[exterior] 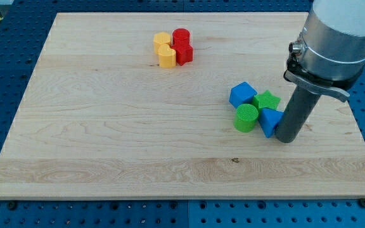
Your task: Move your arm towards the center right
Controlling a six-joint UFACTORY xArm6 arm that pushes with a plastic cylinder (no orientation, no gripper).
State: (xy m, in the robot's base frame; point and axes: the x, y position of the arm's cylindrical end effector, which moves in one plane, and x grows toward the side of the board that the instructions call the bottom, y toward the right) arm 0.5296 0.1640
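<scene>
wooden board [106, 145]: my tip [286, 139] touches the blue triangular block [270, 120].

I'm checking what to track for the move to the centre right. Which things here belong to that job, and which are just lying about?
In the job:
- my tip, at the board's centre right, against the blue triangular block
- wooden board

Lying about:
- blue cube
- green star block
- green cylinder
- yellow blocks
- red blocks
</scene>
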